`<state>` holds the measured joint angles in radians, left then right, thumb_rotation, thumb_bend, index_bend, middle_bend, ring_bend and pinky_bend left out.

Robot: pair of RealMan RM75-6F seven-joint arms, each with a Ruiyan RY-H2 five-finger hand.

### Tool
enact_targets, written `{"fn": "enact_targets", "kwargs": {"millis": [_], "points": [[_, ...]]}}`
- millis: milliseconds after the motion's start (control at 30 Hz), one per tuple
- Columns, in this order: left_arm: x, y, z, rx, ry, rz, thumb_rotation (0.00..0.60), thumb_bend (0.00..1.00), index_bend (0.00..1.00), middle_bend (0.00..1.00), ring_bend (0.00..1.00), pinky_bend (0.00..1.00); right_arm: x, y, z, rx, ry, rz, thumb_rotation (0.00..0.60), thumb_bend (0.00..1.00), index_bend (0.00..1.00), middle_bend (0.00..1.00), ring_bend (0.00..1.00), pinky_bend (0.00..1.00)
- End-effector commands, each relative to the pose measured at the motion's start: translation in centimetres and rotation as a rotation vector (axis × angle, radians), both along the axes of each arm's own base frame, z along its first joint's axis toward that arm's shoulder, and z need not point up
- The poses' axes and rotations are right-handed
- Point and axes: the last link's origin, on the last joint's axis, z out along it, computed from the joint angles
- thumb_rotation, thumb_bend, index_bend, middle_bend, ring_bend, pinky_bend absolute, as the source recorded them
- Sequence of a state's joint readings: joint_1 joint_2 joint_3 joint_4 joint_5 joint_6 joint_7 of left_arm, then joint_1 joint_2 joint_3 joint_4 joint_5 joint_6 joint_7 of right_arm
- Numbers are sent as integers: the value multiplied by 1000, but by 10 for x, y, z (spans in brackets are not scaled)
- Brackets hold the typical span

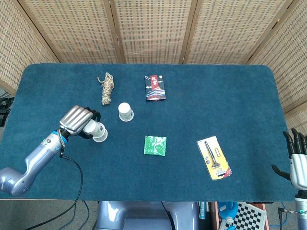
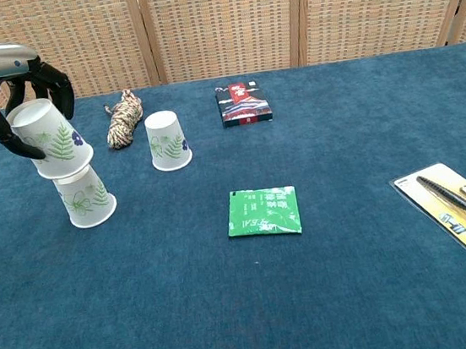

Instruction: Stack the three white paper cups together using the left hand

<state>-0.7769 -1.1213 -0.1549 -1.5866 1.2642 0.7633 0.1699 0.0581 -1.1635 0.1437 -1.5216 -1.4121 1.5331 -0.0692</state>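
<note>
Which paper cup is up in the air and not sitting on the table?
The cup in the left hand: this held cup hangs tilted just above another upside-down cup, while the third cup stands alone beside the rope bundle.

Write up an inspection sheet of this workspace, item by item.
Surface: blue cloth table.
Job's things: held cup inverted, just above the standing cup; whether they touch, cannot tell. Third cup stands apart.
Clutter: rope bundle, dark card box, green packet, razor pack.
Robot hands: left robot hand grips the held cup; right robot hand open at the table edge.
Cables: black cable hangs from the left arm.
Surroundings: wicker screens.
</note>
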Motion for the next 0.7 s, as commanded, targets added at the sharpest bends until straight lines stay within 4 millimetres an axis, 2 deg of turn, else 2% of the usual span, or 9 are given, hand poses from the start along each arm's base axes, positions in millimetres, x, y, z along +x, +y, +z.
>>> {"fn": "enact_targets", "kwargs": {"millis": [33, 200, 400, 533, 633, 700], "points": [[-14, 3, -2, -3, 10, 19, 600, 124, 428, 453, 409, 542, 0, 0, 0, -1, -1, 0, 600, 0, 21, 0, 0, 0], [-20, 7, -4, -7, 11, 30, 600, 124, 428, 450, 409, 542, 0, 1, 1, -2, -3, 1, 600, 0, 21, 0, 0, 0], [-19, 9, -8, -19, -4, 26, 600, 125, 428, 448, 409, 542, 1, 1, 0, 1, -2, 4, 600, 0, 21, 0, 0, 0], [-19, 10, -12, -22, 3, 20, 600, 124, 428, 413, 373, 531, 1, 2, 0, 1, -3, 4, 600, 0, 21, 0, 0, 0], [-18, 11, -14, -24, 5, 16, 600, 125, 381, 275, 239, 470, 1, 2, 0, 0, -3, 3, 600, 0, 21, 0, 0, 0], [-18, 11, -15, -26, 11, 14, 600, 125, 186, 79, 64, 303, 1, 2, 1, -1, -3, 3, 600, 0, 21, 0, 0, 0]]}}
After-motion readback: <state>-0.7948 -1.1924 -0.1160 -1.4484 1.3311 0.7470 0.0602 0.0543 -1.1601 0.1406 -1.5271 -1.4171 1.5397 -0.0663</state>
